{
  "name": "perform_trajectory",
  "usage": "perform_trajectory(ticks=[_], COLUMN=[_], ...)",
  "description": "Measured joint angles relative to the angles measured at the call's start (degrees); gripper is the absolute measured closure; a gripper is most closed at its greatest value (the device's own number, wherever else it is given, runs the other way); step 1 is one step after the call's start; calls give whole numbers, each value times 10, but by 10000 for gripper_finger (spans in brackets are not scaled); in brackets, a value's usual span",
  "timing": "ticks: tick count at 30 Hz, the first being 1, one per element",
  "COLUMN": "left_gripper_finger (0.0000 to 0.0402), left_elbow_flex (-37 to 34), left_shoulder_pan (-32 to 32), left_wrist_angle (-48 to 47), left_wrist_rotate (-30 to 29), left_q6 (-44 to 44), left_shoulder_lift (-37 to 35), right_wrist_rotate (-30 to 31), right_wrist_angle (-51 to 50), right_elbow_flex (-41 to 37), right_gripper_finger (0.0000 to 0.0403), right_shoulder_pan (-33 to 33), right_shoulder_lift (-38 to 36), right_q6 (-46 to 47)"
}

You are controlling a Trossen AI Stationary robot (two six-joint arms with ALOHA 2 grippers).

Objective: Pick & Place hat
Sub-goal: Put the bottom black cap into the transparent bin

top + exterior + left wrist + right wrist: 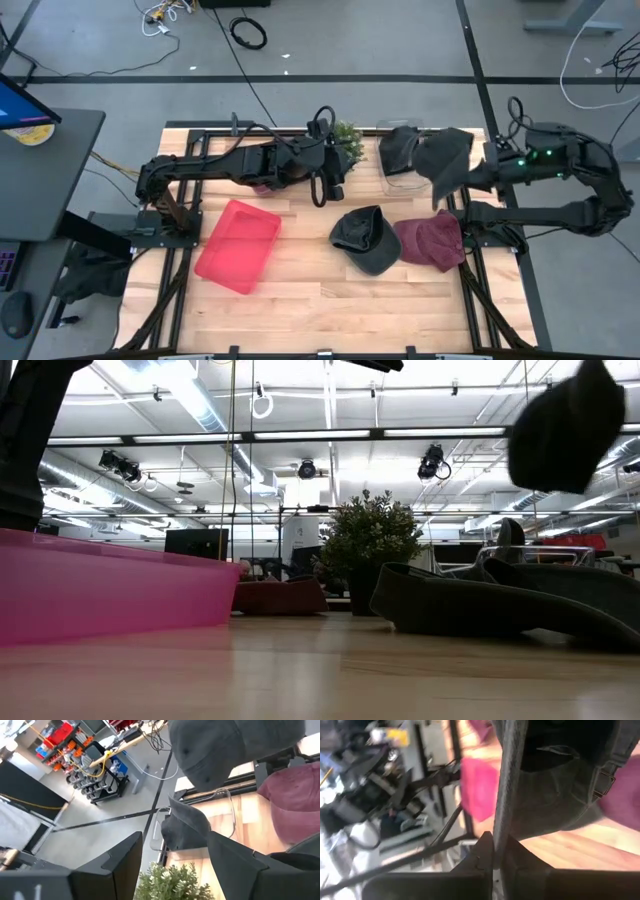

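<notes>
Right gripper [462,178]: clenched on the edge of a dark grey cap [443,160], which hangs lifted off the table at the back right; in the right wrist view the cap's rim runs pinched between the two dark fingers [485,851].
Held cap: seen in the low view as a dark shape high at the upper right [566,428], clear of the tabletop.
Clear bin [392,182]: just beside the lifted cap at the back of the table, with another dark cap [398,146] draped in it.
Table [300,300]: a second dark grey cap [365,238] lies near the middle, touching a maroon cap [432,240] to its right.
Left gripper [331,190]: hangs over the back centre of the table, fingers parted and holding nothing, just beside a small potted plant [347,140].
Pink bin [238,245]: sits on the left half of the wood tabletop, well apart from the caps.
</notes>
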Motion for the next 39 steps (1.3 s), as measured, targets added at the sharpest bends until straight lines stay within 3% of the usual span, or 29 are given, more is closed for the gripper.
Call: perform_trajectory(ticks=[5, 16, 23, 39], left_gripper_finger=[174, 174, 174, 174], left_elbow_flex=[0, 0, 0, 0], left_shoulder_pan=[0, 0, 0, -14], left_wrist_angle=[0, 0, 0, -20], left_wrist_rotate=[0, 0, 0, 2], left_q6=[-17, -19, -19, -23], left_shoulder_lift=[0, 0, 0, 0], right_wrist_rotate=[16, 104, 108, 117], right_wrist_angle=[-66, -59, 96, 245], right_elbow_flex=[0, -34, -151, -312], right_gripper_finger=[397, 397, 397, 397], right_shoulder_pan=[0, 0, 0, -60], right_shoulder_lift=[-12, -15, -26, -87], right_q6=[35, 63, 65, 121])
